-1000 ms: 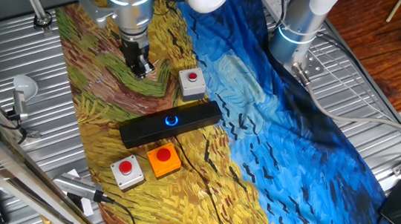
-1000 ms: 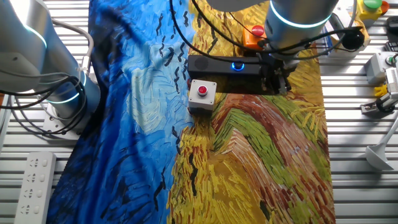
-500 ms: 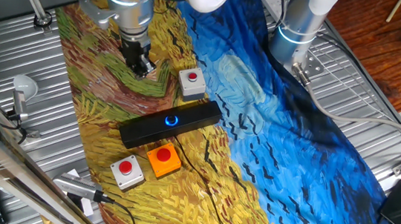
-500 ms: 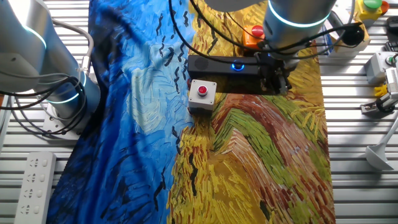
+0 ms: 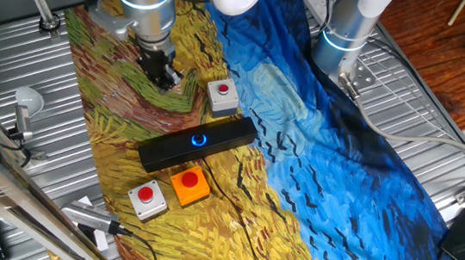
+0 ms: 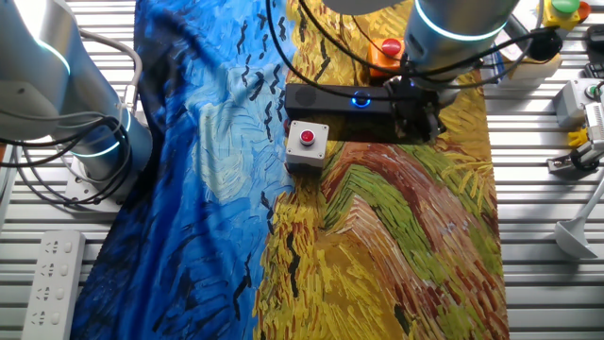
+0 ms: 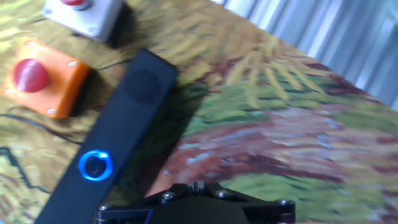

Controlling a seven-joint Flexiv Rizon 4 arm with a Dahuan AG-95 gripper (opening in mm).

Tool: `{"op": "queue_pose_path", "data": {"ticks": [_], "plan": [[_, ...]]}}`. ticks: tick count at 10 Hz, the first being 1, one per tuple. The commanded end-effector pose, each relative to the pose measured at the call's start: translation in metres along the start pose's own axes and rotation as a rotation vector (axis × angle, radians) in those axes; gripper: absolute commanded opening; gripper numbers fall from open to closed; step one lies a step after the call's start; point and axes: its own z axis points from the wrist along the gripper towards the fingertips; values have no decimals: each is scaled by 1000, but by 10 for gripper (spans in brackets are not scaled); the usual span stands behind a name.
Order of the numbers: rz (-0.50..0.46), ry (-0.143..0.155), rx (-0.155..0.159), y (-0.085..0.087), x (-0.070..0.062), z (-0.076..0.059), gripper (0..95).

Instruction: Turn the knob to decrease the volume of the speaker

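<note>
The speaker (image 5: 198, 142) is a long black bar lying across the painted cloth, with the knob (image 5: 199, 139) glowing blue at its middle. Both also show in the other fixed view, the speaker (image 6: 326, 98) and the knob (image 6: 360, 99), and in the hand view, the speaker (image 7: 127, 118) and the knob (image 7: 95, 166). My gripper (image 5: 165, 78) hangs above the cloth, behind the speaker and off toward one end, not touching it. It also shows in the other fixed view (image 6: 420, 123). In the hand view its fingertips (image 7: 196, 186) sit together, empty.
A grey box with a red button (image 5: 222, 96) stands just behind the speaker. An orange button box (image 5: 189, 185) and another grey one (image 5: 147, 200) stand in front of it, with cables. A second robot arm's base (image 5: 343, 38) stands at the cloth's far edge.
My gripper has stayed in about the same place over the cloth. The speaker and button boxes have not moved.
</note>
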Motion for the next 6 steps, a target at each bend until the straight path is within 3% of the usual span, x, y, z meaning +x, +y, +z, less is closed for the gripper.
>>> {"op": "queue_pose_path", "data": {"ticks": [1,2,3,6], "plan": [[21,-21,-11,31,-20,6,0],[24,-23,-9,44,-25,9,0],[36,-20,-3,55,-29,13,190],[48,-28,5,75,-31,24,190]]}}
